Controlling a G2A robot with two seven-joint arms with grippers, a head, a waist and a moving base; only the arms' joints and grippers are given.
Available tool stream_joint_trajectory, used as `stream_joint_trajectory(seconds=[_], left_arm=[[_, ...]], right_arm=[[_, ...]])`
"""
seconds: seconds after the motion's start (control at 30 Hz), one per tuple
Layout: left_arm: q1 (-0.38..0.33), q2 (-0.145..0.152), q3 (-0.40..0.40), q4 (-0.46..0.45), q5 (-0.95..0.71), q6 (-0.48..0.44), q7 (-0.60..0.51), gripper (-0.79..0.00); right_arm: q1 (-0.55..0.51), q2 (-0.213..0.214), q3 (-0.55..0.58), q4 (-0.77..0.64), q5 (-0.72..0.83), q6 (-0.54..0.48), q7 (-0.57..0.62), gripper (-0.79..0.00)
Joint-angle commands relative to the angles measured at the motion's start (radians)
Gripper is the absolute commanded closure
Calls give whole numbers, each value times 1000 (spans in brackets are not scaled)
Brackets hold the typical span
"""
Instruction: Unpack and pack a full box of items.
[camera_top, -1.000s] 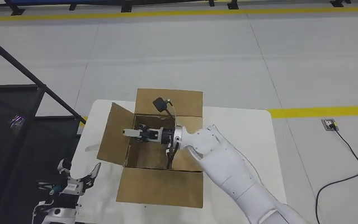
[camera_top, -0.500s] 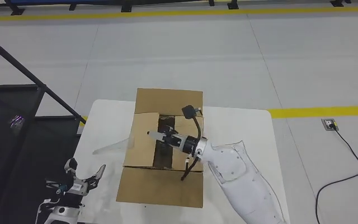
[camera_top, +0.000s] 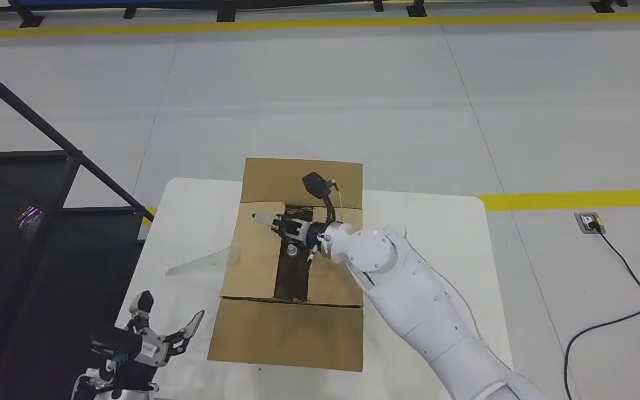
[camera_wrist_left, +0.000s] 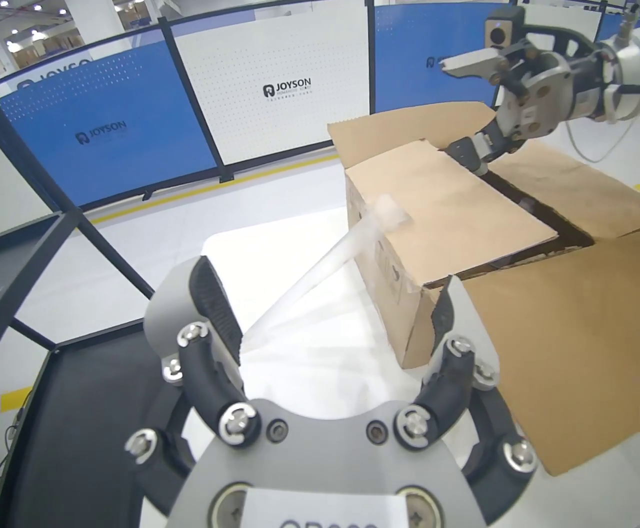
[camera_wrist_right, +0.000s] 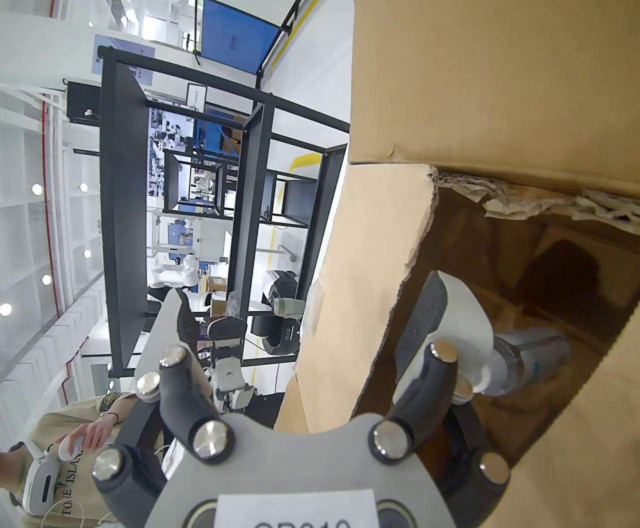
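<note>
2 claws spread: right claw (camera_wrist_right: 307, 300) straddles a box flap (camera_top: 255, 250); left claw (camera_wrist_left: 330, 280) hangs empty.

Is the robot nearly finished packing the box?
Not quite. One side flap already lies over the box, and something bottle-like sits inside. The right gripper has its open fingers either side of that flap's edge. The near flap and far flap are open outward, so closing remains. The left gripper holds nothing.

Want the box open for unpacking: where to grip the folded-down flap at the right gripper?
Take the flap by its free edge at the gap, from the gap side, one finger over, one under: it lies flat, leaving only that thin edge. The open right gripper straddles it.
</note>
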Motion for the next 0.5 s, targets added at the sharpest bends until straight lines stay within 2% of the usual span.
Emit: stream_joint_trajectory(seconds=[0.0,0.23,0.47], left_arm=[[3,0,7,-8,9,-4,1,-785],[-12,-1,46,-37,57,-9,-22,-785],[-58,-3,98,-58,95,1,-64,-785]], right_arm=[[28,-16,-12,51,48,-34,14,-785],[76,-56,-25,129,185,-152,70,-785],[92,-103,-74,150,241,-201,53,-785]])
